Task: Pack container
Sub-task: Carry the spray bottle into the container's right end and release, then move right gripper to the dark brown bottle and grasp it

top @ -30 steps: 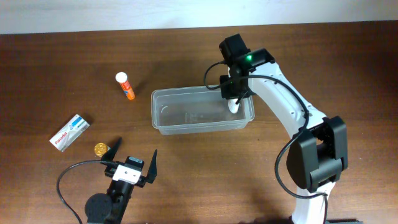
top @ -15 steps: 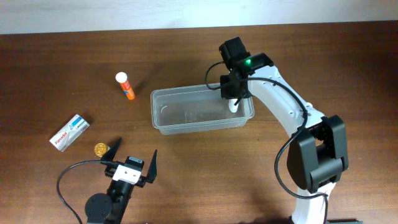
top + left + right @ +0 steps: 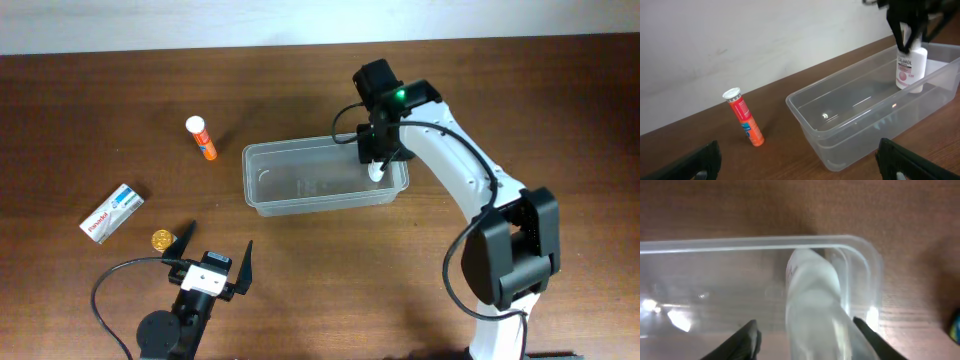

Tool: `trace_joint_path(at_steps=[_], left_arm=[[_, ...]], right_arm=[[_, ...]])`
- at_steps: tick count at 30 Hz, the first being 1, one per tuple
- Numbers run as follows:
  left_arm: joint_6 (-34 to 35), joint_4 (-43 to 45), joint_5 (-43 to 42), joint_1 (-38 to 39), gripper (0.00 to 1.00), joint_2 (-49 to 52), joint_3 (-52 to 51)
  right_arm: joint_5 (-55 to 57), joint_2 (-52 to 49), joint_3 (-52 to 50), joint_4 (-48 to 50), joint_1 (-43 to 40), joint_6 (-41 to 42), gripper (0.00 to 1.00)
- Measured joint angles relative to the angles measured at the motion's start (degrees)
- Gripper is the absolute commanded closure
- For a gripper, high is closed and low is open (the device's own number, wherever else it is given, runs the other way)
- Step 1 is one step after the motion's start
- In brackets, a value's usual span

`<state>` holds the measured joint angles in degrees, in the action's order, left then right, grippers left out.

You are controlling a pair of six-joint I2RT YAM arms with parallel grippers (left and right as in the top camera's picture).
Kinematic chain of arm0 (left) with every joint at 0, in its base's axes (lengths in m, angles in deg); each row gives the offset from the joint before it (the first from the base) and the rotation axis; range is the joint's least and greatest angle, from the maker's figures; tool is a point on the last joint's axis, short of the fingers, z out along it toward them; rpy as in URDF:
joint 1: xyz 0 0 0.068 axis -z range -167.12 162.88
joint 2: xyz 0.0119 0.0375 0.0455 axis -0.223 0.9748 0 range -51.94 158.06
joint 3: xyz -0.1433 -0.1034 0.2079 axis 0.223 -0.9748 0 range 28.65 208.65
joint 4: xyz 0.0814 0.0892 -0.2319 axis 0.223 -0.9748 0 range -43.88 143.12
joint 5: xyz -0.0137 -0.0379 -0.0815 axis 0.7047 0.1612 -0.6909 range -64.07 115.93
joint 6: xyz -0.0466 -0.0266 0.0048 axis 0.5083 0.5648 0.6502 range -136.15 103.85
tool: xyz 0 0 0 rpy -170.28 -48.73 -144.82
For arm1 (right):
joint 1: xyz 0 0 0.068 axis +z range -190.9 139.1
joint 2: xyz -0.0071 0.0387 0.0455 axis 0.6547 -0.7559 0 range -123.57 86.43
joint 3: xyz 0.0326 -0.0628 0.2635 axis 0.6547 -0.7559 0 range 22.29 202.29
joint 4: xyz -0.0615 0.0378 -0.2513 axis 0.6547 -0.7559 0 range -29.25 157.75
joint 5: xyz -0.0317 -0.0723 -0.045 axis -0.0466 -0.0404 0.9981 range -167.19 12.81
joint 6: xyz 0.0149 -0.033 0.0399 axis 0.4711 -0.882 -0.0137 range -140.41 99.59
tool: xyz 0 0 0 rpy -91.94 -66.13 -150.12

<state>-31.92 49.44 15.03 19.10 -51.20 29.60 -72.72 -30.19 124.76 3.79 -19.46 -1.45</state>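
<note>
The container [image 3: 300, 185] is a clear rectangular tub at mid table; it also shows in the left wrist view [image 3: 850, 115] and the right wrist view [image 3: 740, 245]. A white bottle with a pink label [image 3: 376, 171] stands upright in its right end [image 3: 910, 67] [image 3: 812, 295]. My right gripper [image 3: 376, 155] hangs over the bottle's top [image 3: 907, 25], with its fingers open on either side [image 3: 807, 330]; the left finger is clearly apart from the bottle. My left gripper [image 3: 213, 252] is open and empty near the front edge [image 3: 800, 165].
An orange tube with a white cap [image 3: 201, 138] [image 3: 745, 117] lies left of the container. A white and blue box [image 3: 111, 212] and a small gold round object [image 3: 161, 239] lie at the front left.
The right wrist has shifted very slightly over the container's right end. The bottle stays standing in place. The left arm has not moved.
</note>
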Motion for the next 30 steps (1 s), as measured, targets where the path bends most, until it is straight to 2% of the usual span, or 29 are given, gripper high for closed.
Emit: trace_joint_path(at_steps=[3, 6, 13, 18, 25, 30], left_arm=[[0.0, 0.0, 0.0, 0.0, 0.01, 0.0, 0.0], [0.0, 0.0, 0.0, 0.0, 0.01, 0.0, 0.0], [0.0, 0.0, 0.0, 0.0, 0.01, 0.0, 0.0], [0.0, 0.0, 0.0, 0.0, 0.01, 0.0, 0.0], [0.0, 0.0, 0.0, 0.0, 0.00, 0.0, 0.0], [0.0, 0.0, 0.0, 0.0, 0.01, 0.0, 0.0]], right_arm=[[-0.6, 0.1, 6.1, -4.4, 0.0, -0.8, 0.37], [-0.9, 0.3, 14.4, -11.4, 0.0, -2.1, 0.28], [-1.3, 1.7, 31.1, -26.8, -2.9, -4.4, 0.20], [-1.3, 2.3, 32.9, -32.7, -10.2, -4.7, 0.15], [-2.6, 2.2, 32.6, -33.0, -21.0, -4.7, 0.15], [-3.7, 2.2, 28.9, -33.0, -26.6, -5.8, 0.15]])
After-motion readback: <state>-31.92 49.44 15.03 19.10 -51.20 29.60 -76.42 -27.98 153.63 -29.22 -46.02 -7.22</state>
